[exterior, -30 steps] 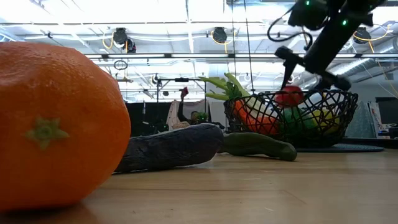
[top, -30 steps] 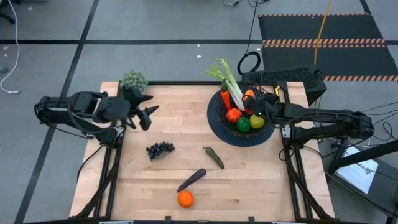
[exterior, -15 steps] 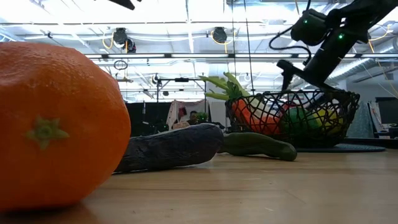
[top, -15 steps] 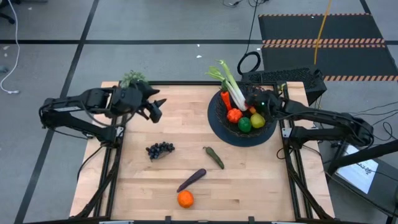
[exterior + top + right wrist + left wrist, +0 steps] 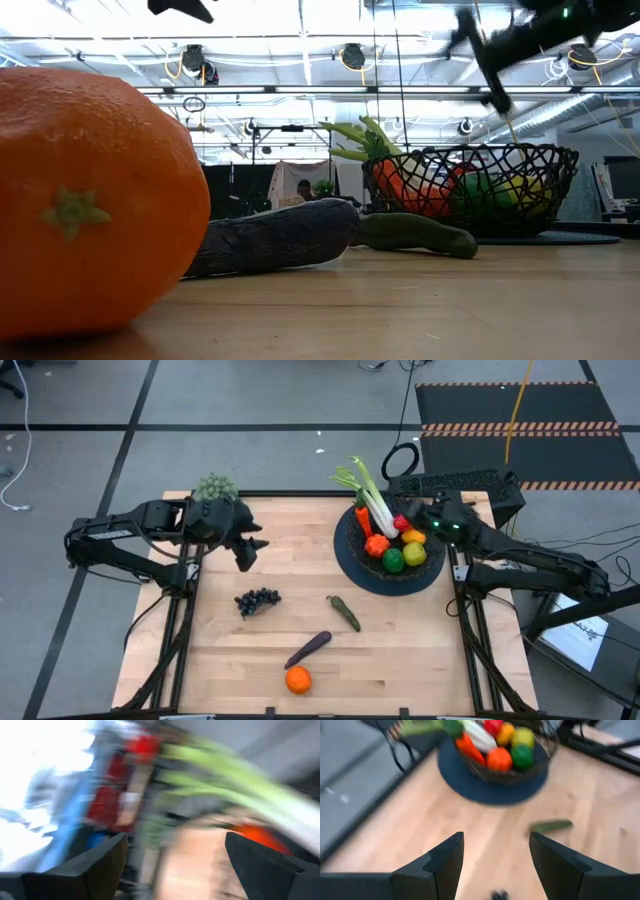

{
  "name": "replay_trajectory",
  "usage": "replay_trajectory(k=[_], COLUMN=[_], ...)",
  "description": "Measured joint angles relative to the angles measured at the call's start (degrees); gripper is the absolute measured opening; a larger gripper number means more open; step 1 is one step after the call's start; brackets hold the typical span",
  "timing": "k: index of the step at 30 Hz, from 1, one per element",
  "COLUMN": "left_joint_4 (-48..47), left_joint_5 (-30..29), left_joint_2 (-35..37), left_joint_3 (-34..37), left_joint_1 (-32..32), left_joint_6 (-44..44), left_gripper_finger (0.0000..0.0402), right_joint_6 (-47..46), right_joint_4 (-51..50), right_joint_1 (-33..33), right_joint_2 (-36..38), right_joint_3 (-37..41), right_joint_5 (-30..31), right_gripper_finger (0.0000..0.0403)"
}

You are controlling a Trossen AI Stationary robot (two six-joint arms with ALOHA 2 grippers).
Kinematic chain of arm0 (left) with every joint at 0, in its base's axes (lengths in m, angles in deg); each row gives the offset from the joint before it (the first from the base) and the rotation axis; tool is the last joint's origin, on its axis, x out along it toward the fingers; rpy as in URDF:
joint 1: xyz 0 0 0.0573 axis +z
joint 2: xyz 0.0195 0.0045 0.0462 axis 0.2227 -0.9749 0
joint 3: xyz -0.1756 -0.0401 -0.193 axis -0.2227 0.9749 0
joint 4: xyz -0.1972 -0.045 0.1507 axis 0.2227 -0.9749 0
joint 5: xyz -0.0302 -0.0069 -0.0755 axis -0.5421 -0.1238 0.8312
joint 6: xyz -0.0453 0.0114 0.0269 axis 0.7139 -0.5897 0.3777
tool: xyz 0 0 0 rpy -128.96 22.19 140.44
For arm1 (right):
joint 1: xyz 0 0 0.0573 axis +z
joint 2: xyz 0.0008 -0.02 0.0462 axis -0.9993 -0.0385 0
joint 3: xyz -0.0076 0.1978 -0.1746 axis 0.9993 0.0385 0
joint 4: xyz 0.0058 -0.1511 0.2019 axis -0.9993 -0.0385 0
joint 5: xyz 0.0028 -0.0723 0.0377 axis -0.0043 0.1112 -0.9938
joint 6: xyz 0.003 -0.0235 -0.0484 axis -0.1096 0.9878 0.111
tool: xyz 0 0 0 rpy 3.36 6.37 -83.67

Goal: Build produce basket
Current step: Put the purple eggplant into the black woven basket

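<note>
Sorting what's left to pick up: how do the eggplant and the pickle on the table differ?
The eggplant is purple and longer; the pickle is green and shorter. The eggplant lies nearer the loose orange, the pickle nearer the basket. Both are slender, lie flat on the table, outside the basket, untouched by either gripper.

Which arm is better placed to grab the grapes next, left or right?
Left. The left gripper hangs open well above the grapes on the table's left half. The right gripper is at the basket, across the table, with the pickle between.
</note>
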Motion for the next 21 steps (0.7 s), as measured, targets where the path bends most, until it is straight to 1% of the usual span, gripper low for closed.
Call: replay_trajectory(k=[3,5,7,10,13,16,19,21], left_joint_4=[-3.3,-4.6,-5.4,-7.1,-6.6,-6.0,-6.0,-5.8], left_joint_5=[4.4,7.2,9.7,11.4,11.3,8.4,3.6,1.7], left_joint_2=[0.0,0.0,0.0,0.0,0.0,0.0,-0.1,-0.6], left_joint_3=[0.0,0.0,0.0,0.0,0.0,0.0,0.0,0.0], left_joint_1=[-0.3,-1.0,-2.2,-5.7,-10.9,-16.9,-22.6,-25.6], left_joint_6=[3.3,5.6,7.8,11.1,14.4,18.5,21.1,22.0], left_gripper_finger=[0.0225,0.0225,0.0225,0.0225,0.0225,0.0225,0.0225,0.0225], right_joint_6=[7.2,9.3,11.1,12.3,11.5,11.8,13.7,16.1], right_joint_4=[14.5,21.8,25.8,27.2,27.0,27.1,27.3,27.2], right_joint_1=[5.7,10.8,16.5,26.0,35.5,43.6,49.6,52.8], right_joint_2=[0.1,-0.6,-1.7,-4.5,-8.7,-13.6,-18.8,-22.1], right_joint_3=[0.0,0.0,0.0,0.0,-1.1,-4.2,-8.6,-12.0], right_joint_5=[1.4,4.0,7.9,14.8,22.6,29.3,32.8,33.8], right_gripper_finger=[0.0329,0.0329,0.0329,0.0329,0.0329,0.0329,0.0329,0.0329])
